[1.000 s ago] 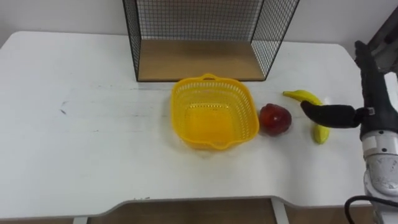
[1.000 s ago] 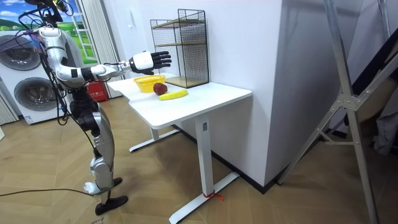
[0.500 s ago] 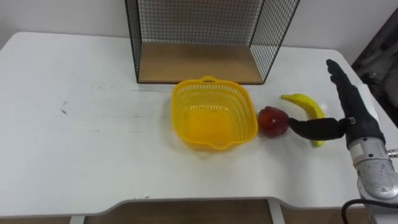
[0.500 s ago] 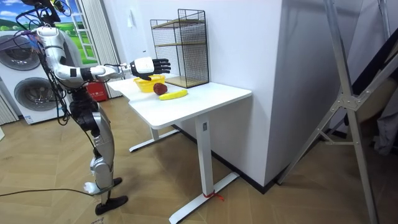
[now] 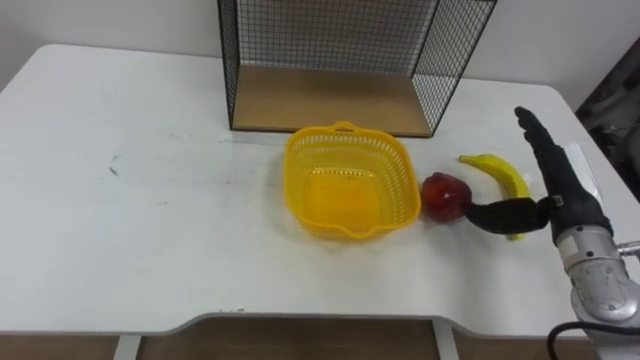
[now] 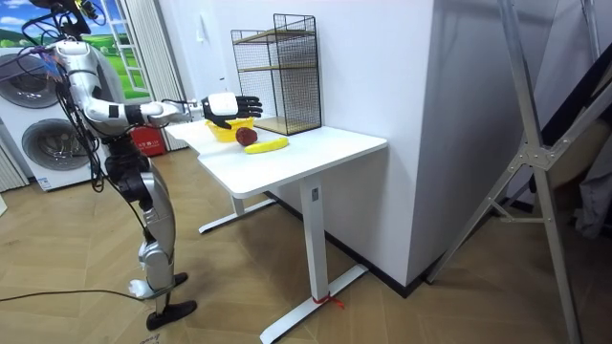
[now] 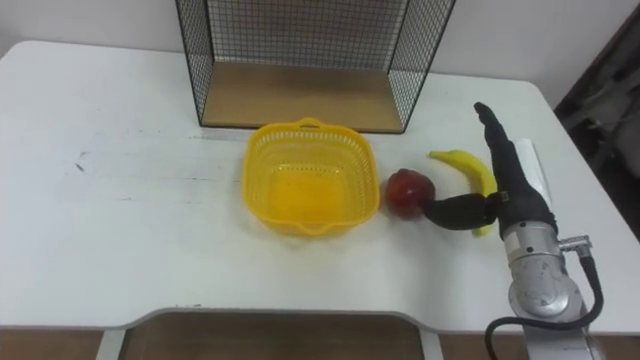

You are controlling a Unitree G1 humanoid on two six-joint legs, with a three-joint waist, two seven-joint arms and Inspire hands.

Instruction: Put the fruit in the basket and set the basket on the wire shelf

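The straight black fingers (image 5: 537, 147) of the right hand (image 5: 562, 200) stretch forward, open and holding nothing, over the curved yellow banana (image 5: 495, 170). The thumb points sideways at the dark red round apple (image 5: 445, 195) just beside it. Both fruits lie on the white counter (image 5: 150, 230), right of the yellow plastic mesh basket (image 5: 345, 130). Behind the basket stands the black wire shelf with a wooden floor (image 5: 330, 100).

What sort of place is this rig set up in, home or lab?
Probably a mock home or utility room: white front-loading washing machines behind the robot, a wood-patterned floor, and a white standing desk against a plain wall.
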